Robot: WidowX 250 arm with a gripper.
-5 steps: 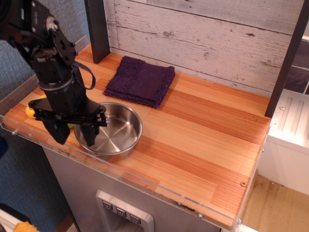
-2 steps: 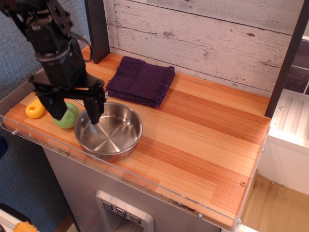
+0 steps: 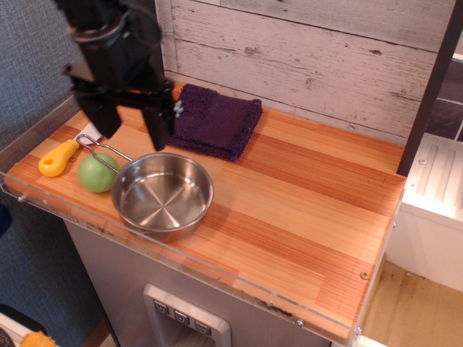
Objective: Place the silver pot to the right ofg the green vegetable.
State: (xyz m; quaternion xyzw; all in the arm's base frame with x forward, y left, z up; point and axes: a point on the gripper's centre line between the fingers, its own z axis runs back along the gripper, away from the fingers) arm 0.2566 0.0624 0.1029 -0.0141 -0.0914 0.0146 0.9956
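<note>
1. Starting at the left: a yellow-handled toy knife (image 3: 58,158) lies at the left edge of the table (image 3: 311,217), with the green vegetable (image 3: 98,172) just right of it. The vegetable looks light, smooth and liable to roll.
2. The silver pot (image 3: 163,193) sits upright on the near left of the table, immediately right of the vegetable, touching or nearly so. Its wire loop handle (image 3: 101,152) reaches far-left over the vegetable.
3. Handling judgement: the pot is rigid, light and slick; the thin rim or the wire handle offers the best hold.
4. The pincer (image 3: 133,124) hangs above the pot's far-left side, spread wide, empty and touching nothing.
5. A purple cloth (image 3: 211,121) lies farther back.
</note>
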